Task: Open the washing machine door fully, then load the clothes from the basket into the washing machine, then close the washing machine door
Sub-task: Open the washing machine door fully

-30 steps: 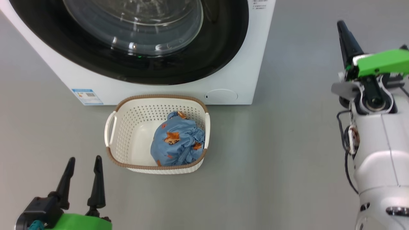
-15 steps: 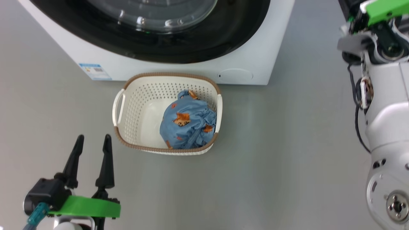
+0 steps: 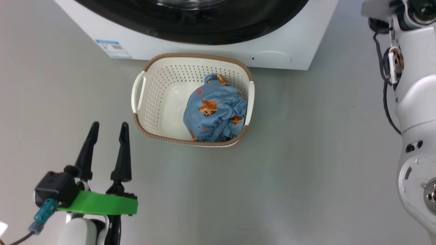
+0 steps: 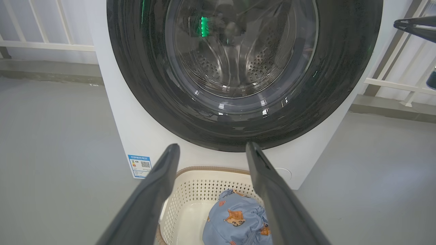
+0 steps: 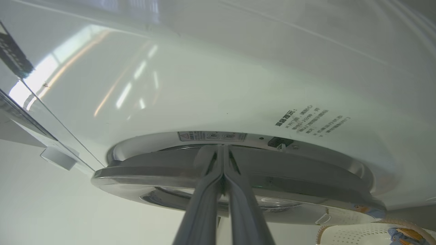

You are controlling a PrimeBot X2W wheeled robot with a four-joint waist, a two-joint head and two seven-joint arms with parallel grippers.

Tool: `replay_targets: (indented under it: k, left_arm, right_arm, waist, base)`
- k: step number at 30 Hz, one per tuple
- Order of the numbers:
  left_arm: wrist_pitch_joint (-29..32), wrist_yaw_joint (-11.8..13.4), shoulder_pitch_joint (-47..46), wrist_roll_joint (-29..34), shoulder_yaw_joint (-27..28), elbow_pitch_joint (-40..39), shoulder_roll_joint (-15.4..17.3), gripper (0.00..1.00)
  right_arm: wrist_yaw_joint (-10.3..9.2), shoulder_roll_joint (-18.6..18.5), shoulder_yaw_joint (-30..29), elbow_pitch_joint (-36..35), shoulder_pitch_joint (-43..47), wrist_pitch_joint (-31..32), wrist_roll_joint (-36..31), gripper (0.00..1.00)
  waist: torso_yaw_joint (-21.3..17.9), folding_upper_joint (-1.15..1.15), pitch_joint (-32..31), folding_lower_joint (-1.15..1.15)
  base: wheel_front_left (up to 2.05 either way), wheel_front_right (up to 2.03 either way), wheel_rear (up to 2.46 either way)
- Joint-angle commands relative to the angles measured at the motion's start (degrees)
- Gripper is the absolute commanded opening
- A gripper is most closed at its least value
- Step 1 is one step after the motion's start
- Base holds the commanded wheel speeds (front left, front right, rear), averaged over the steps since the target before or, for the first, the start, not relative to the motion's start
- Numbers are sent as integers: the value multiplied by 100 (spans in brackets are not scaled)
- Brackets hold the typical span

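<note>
The washing machine [image 3: 218, 54] stands at the top of the head view, the black rim of its door [image 3: 204, 25] just showing. Before it sits the cream basket [image 3: 160, 85], the blue fox-print clothes [image 3: 214, 112] bundled in its right half. My left gripper [image 3: 109, 125] hovers open and empty to the basket's lower left. In the left wrist view the open left gripper [image 4: 212, 146] frames the door [image 4: 238, 132], which looks closed. My right gripper [image 5: 222, 147] is shut and empty, its tips at the door's edge [image 5: 306, 190] against the white front.
Grey floor surrounds the basket. My pale right forearm [image 3: 415, 102] runs up the head view's right edge. A blue sticker [image 4: 139, 165] and a round flap [image 3: 272, 58] mark the machine's lower front. White railings [image 4: 44, 44] stand behind the machine.
The head camera has shifted, sliding machine and basket up and right in the picture. My right gripper has gone up past the head view's top edge. The left gripper stays open.
</note>
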Motion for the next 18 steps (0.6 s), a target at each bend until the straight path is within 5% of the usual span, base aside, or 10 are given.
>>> replay_targets:
  k: [1, 18]
  left_arm:
    - [-46, -16, -130, -60, 163, -178, 86, 100]
    - [-46, -16, -478, -211, 7, -147, 26, 100]
  right_arm:
    - [9, 169, 24, -115, -253, -55, -99, 0]
    - [9, 151, -172, 288, -670, -211, -479, 0]
  waist:
    - [89, 0, 118, -1]
    - [263, 0, 621, -1]
  base:
    - [0, 0, 0]
    - [0, 0, 0]
